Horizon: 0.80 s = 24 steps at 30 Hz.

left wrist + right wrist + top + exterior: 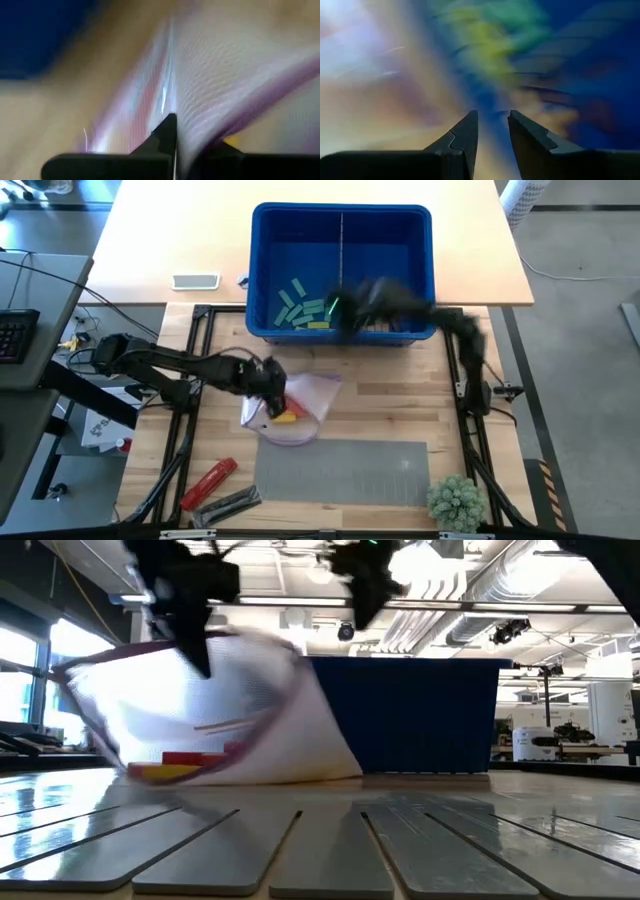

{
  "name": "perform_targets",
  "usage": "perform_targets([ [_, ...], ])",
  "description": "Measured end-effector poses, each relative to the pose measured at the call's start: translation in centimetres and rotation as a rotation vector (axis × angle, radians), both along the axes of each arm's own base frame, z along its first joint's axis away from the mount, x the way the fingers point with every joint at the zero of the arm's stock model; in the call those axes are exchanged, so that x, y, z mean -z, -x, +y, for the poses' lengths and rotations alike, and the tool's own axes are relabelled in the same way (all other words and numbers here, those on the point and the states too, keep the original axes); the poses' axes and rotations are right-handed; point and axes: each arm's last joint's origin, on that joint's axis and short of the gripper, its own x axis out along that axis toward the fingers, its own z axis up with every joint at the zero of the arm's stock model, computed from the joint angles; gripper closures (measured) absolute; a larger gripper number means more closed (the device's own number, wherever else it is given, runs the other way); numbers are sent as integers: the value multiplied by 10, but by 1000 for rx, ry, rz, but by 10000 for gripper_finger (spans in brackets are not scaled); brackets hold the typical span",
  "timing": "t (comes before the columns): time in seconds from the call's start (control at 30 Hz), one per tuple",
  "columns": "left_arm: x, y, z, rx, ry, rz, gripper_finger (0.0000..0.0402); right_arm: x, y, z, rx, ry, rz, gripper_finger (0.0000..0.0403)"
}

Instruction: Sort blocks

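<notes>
A clear, purple-tinged plastic bag (305,402) stands on the wooden table, with red and yellow blocks (180,765) lying in its bottom. My left gripper (270,385) is shut on the bag's upper part. Teal and lime blocks (300,308) lie in the left compartment of the blue bin (420,240). My right gripper (492,125) hovers, blurred, over the bin's near wall (345,310). It is open, with nothing between its fingers. My left gripper pinches the bag's upper film (167,100) between its two shut fingers, coming from above and slanting down. The bag hangs below the fingers (200,655) and spreads out. Its bottom (240,775), with the blocks inside, rests on the table.
A flat grey ribbed mat (340,470) lies near the front edge. A red cylindrical tool (208,480) and a dark flat piece (228,505) lie at the front left, a small green plant (455,502) at the front right. A white device (195,280) sits left of the bin.
</notes>
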Motion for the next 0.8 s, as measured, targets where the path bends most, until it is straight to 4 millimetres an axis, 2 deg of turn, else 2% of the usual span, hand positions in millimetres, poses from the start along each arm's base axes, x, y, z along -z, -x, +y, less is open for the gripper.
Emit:
perform_targets([
  [0.03,2,2,0,12,19,23,401,-14,17,-16,49,27,-22,306],
  [0.1,1,-1,1,12,26,6,401,-44,52,-34,114,61,-64,299],
  [0.2,1,0,6,-5,-9,8,401,-64,78,-56,106,17,-161,285],
  [0.33,3,1,6,8,5,27,401,-61,94,-85,109,31,-124,277],
  [0.4,2,0,8,-15,-4,13,401,-72,111,-91,106,52,-141,277],
  [0.47,1,2,10,-21,0,7,401,-75,123,-102,99,55,-138,277],
  [0.63,1,2,11,-30,-5,13,401,-53,129,-142,124,24,-77,277],
  [0.73,1,3,15,-68,-11,13,401,-51,143,-163,135,-24,-125,276],
  [0.8,1,3,19,-82,-4,15,401,-39,150,-181,149,-65,-103,274],
])
